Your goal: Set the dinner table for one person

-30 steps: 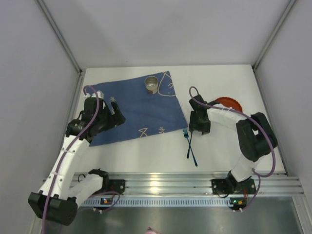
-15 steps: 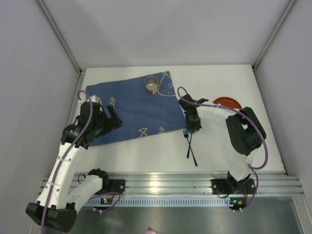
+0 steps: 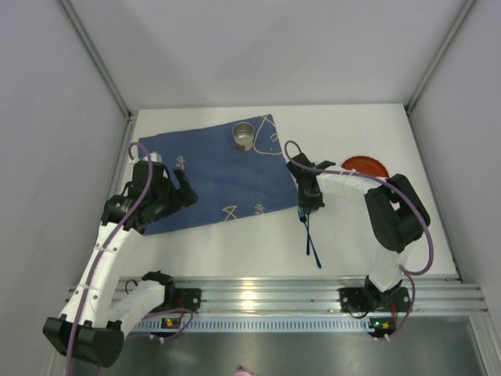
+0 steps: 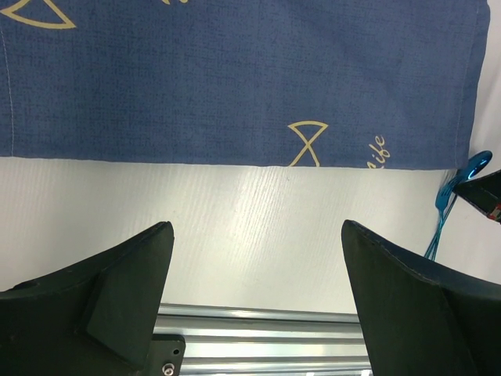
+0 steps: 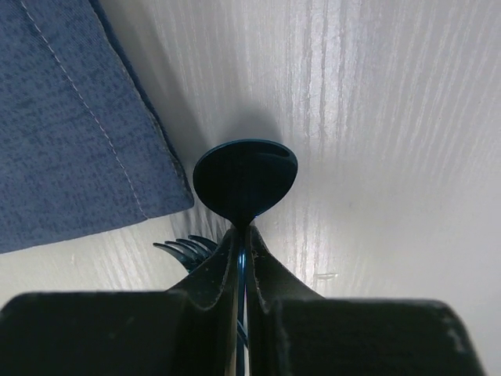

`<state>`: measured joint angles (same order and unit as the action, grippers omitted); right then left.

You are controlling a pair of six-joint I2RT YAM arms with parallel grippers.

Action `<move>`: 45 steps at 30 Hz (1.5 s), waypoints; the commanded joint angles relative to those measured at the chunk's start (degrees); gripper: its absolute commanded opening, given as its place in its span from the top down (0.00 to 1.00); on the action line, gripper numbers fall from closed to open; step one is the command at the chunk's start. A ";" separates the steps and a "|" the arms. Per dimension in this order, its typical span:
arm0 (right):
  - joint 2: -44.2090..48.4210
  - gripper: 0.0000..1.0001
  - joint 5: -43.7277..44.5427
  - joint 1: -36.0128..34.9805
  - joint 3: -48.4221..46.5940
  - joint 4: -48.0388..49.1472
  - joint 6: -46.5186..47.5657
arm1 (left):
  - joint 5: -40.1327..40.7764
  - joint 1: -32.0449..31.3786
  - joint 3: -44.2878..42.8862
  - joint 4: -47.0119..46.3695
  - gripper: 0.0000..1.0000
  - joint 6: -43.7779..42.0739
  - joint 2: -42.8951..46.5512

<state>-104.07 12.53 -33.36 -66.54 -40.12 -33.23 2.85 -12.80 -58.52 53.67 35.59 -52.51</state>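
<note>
We start with the dinner table (image 3: 235,243), the broad white top that carries everything here and runs from the arms' bases to the far wall. On its left half, slightly askew, lies the dark blue cloth (image 3: 227,176) with line-drawn fish. We read it as the placemat on which the setting should be gathered.

The left gripper (image 3: 182,188) hovers over the cloth's left side with its jaws spread wide and nothing between them. It seems parked out of the way, or ready to steady the cloth. The right gripper (image 5: 243,235) reaches down just off the cloth's near right corner. Its jaws are pinched fully together on the neck of the blue spoon (image 5: 245,176), right below the bowl, a narrow place that gives a firm hold. Whether the spoon is clear of the surface we cannot tell.

Behind the right arm (image 3: 352,184), well apart from the cloth, sits the orange-red plate (image 3: 368,165), partly hidden by the arm and not yet on the mat. At the cloth's far edge a small metal cup (image 3: 244,135) stands upright, where a drink belongs.

The spoon points its bowl away from the arms, just beside the cloth's hem. Smallest, the matching blue fork (image 5: 188,249) lies close against the spoon, its tines peeping out beside the fingers. We judge the lift must take the spoon alone.
</note>
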 commanded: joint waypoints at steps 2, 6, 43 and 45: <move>0.25 1.00 6.88 0.05 5.11 -0.83 0.54 | 0.22 -0.21 -0.98 -2.16 0.06 -1.84 -0.66; 5.45 1.00 10.13 0.40 3.97 -4.61 0.63 | -0.74 -0.21 -0.98 -3.92 0.06 -2.37 -2.42; -29.51 1.00 4.69 -13.83 -65.89 -13.76 13.10 | 5.41 -0.12 0.77 -3.93 0.02 -7.38 1.00; -33.03 1.00 5.04 -13.83 -69.85 -13.58 13.54 | 5.85 -0.12 1.65 -3.22 0.02 -7.38 2.58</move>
<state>-134.80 16.34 -47.44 -129.80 -52.75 -21.58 7.11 -12.80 -58.02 48.80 28.77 -52.80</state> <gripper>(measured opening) 0.015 0.983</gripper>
